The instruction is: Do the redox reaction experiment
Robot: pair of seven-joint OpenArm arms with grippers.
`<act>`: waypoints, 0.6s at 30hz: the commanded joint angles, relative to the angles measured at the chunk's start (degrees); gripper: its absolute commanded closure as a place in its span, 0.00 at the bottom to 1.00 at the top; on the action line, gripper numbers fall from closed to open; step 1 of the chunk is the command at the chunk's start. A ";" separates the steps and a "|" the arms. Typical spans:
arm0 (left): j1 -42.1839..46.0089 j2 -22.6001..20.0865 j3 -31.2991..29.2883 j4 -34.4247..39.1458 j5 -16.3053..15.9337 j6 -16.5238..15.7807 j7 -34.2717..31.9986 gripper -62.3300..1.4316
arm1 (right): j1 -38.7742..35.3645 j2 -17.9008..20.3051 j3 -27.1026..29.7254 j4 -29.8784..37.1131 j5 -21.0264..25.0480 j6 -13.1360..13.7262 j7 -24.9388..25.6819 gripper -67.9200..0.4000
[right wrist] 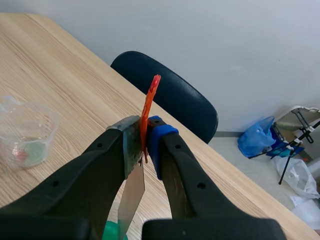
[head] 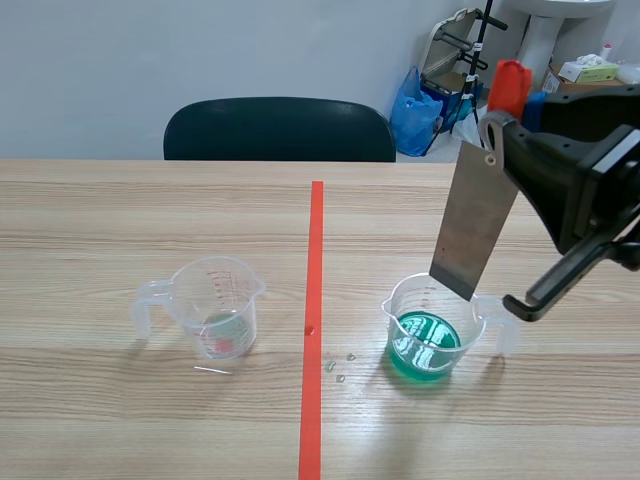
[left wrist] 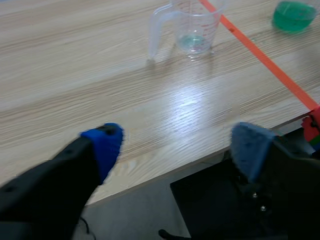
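The table (head: pixel 120 220) is pale wood with fine grain, crossed by an orange-red tape line (head: pixel 315 260). The left cup (head: pixel 215 300) is clear with red scale marks. The right cup (head: pixel 432 312) is clear and holds bright green liquid (head: pixel 425 345). The plate (head: pixel 475 225) is dull grey, its handle (head: pixel 510 85) orange-red. The left claw (left wrist: pixel 177 145) is black with blue pads (left wrist: pixel 106 142).

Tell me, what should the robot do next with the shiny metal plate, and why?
Probably lower the metal plate straight down a little. The right gripper has its fingers shut on the plate's top, and the plate's bottom end hangs at the rim of the measuring cup, seemingly not yet in the green liquid. Dipping it in looks like the step that is left.
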 commanded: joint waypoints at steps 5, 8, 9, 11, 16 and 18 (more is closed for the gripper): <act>0.04 0.33 -0.15 0.48 -1.81 -0.09 -0.96 0.00 | 0.39 0.39 0.74 1.44 0.63 -0.37 0.87 0.98; 0.04 0.48 -0.17 0.48 -2.95 -0.09 -0.79 0.00 | 0.39 0.39 0.74 1.44 0.63 -0.37 0.87 0.98; 0.04 0.52 -0.17 0.48 -4.57 -0.09 -0.13 0.00 | 0.39 0.39 0.74 1.44 0.63 -0.37 0.87 0.98; 0.04 0.61 -0.39 0.48 -6.40 0.37 1.16 0.00 | 0.39 0.39 0.74 1.44 0.63 -0.37 0.87 0.98; 0.04 0.61 -0.81 0.48 -6.58 1.86 1.90 0.00 | 0.39 0.39 0.74 1.44 0.63 -0.37 0.90 0.98; 0.04 0.61 -0.81 0.48 -6.58 2.05 1.88 0.00 | 0.39 0.39 0.74 1.44 0.63 -0.37 0.90 0.98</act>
